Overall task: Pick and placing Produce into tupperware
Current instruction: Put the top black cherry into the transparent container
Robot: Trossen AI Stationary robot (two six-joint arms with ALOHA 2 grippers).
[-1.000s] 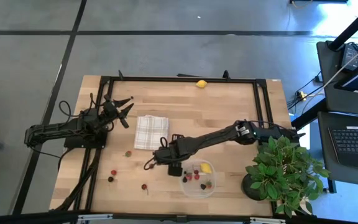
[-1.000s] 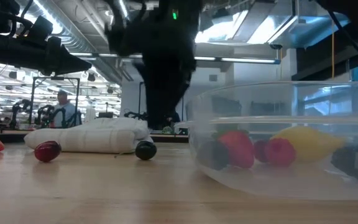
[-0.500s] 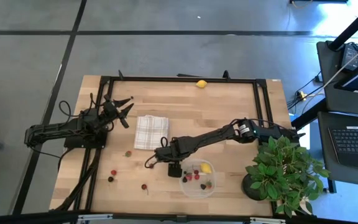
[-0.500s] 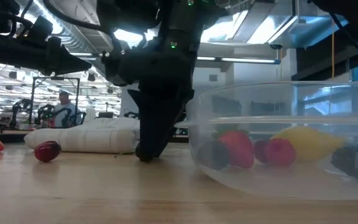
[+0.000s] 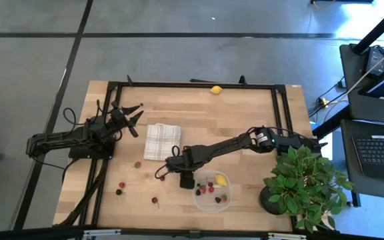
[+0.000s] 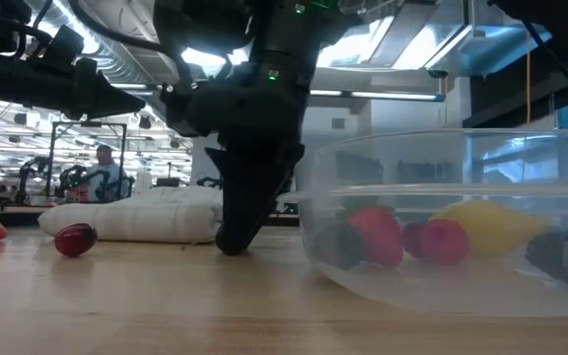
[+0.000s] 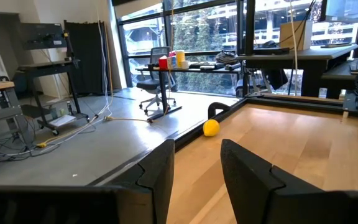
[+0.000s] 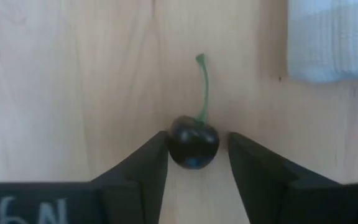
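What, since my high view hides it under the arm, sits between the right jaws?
Observer: The right wrist view shows a dark round cherry with a green stem lying on the wooden table between the right jaws.
Operator: Gripped?
Observer: Not quite. One jaw touches it, and the other shows a thin gap.
Operator: Are the jaws low enough?
Observer: The low view shows their tips down at the tabletop, beside the clear plastic container.
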